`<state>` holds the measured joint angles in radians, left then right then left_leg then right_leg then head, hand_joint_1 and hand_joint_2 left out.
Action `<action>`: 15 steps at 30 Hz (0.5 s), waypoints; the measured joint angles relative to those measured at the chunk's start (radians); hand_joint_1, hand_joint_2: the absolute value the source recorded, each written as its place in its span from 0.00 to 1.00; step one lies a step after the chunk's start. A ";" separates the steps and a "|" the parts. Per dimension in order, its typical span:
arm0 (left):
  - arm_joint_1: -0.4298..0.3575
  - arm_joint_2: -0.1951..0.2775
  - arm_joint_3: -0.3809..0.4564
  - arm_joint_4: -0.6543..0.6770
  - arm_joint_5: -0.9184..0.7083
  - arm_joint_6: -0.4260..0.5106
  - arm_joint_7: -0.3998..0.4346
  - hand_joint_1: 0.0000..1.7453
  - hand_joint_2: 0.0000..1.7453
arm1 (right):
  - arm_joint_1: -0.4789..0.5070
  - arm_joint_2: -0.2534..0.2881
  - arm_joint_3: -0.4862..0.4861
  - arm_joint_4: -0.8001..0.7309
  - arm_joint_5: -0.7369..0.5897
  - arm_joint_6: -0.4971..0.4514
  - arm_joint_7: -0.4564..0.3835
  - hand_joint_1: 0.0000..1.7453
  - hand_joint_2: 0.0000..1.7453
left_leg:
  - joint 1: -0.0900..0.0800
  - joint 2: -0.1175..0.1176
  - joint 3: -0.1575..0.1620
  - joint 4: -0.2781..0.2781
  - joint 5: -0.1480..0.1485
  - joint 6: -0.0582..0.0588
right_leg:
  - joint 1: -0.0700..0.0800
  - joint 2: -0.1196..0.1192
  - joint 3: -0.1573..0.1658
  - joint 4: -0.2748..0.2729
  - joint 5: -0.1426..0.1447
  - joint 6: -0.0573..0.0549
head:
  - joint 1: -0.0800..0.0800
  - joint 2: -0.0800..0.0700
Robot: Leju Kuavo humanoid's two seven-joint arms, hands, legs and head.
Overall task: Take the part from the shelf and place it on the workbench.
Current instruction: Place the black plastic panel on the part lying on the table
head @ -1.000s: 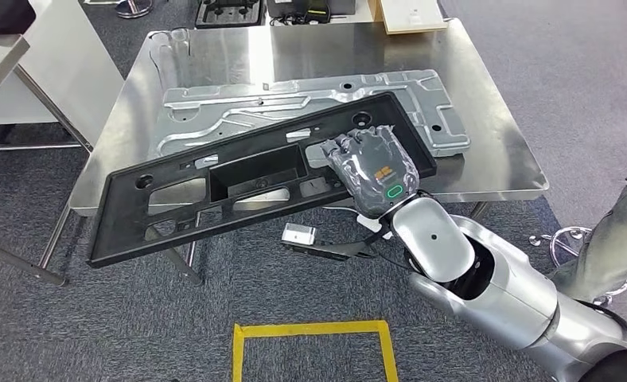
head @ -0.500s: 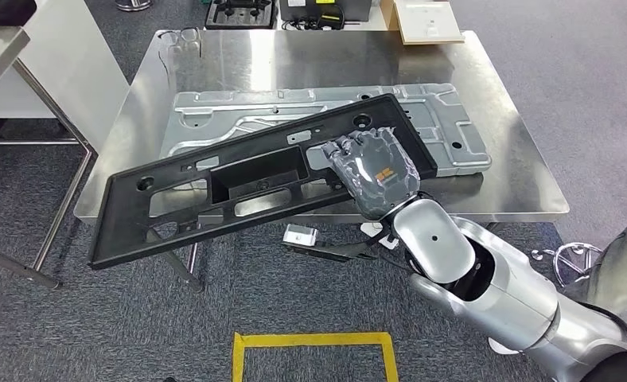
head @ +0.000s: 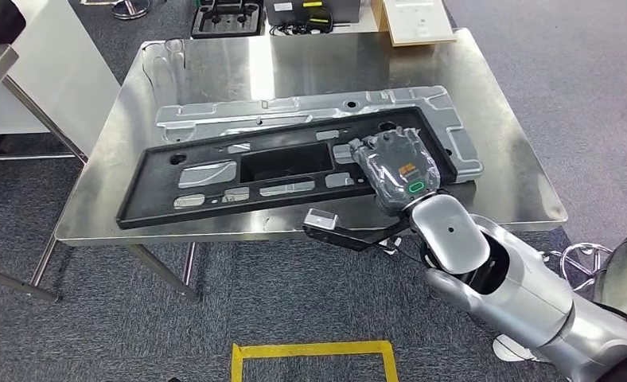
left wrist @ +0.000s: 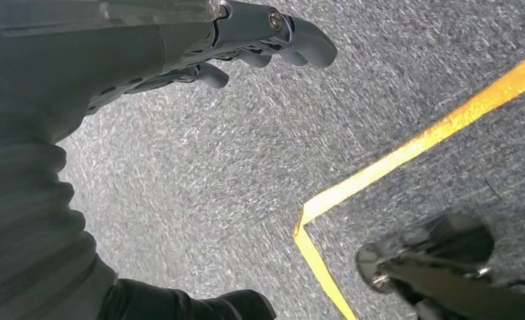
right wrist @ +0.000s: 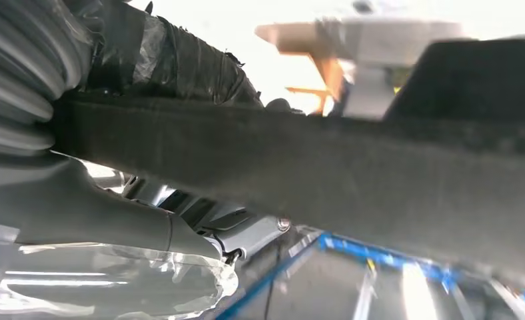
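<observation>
My left hand (left wrist: 260, 40) hung at my side over the grey carpet, its fingers loosely curled and holding nothing, well apart from the work. Nearer the job, my right hand (head: 396, 169) gripped the black part (head: 286, 171) at its right end, fingers over the top face and the thumb under the edge, as the right wrist view suggested. The part was a long flat frame, and its long axis ran left to right across the workbench (head: 501, 187), reaching away from my hand toward the left, the left end slightly nearer than the right. It lay low over the steel top, its near edge close to the bench's near edge; I could not tell whether it rested fully on the surface. Just beyond it, partly under its far right corner, lay a grey stamped metal panel (head: 310, 107). I judged that the next move was to carry the held part to the right and turn it.
</observation>
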<state>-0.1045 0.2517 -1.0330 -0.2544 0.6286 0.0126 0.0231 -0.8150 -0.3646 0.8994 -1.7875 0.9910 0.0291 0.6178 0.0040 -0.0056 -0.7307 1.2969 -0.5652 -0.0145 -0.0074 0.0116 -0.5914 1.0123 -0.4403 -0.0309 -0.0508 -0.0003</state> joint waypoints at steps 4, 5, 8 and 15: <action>0.001 0.001 0.000 0.000 0.000 0.002 -0.005 0.00 1.00 | 0.006 -0.050 -0.024 0.029 -0.076 0.009 0.028 1.00 1.00 | -0.002 0.000 0.076 -0.241 0.160 0.009 | 0.002 0.003 0.033 0.002 -0.027 0.013 | 0.000 0.000; 0.000 0.002 0.000 0.000 0.000 0.002 -0.006 0.00 1.00 | 0.008 -0.064 -0.035 0.037 -0.098 0.010 0.035 1.00 1.00 | -0.004 -0.001 0.089 -0.272 0.162 0.015 | 0.004 0.004 0.033 0.002 -0.031 0.018 | 0.000 0.000; -0.003 0.003 0.000 0.000 0.000 0.004 -0.008 0.00 1.00 | 0.021 -0.109 -0.066 0.064 -0.159 0.006 0.051 1.00 1.00 | -0.003 -0.002 0.103 -0.293 0.143 0.034 | 0.004 0.003 0.032 0.000 -0.037 0.033 | -0.001 0.000; 0.000 0.002 0.000 0.000 0.001 0.014 -0.027 0.00 1.00 | 0.057 -0.203 -0.113 0.132 -0.223 0.010 0.079 1.00 1.00 | 0.000 -0.003 0.144 -0.301 0.115 0.063 | 0.001 -0.002 -0.150 0.293 -0.118 0.051 | 0.006 0.000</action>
<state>-0.1048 0.2536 -1.0330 -0.2548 0.6295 0.0261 -0.0037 -0.7580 -0.5677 0.7868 -1.6560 0.7677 0.0387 0.6967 0.0044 -0.0089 -0.5870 0.9961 -0.4503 0.0482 -0.0061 0.0093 -0.7412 1.3048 -0.5587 0.0206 -0.0451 -0.0004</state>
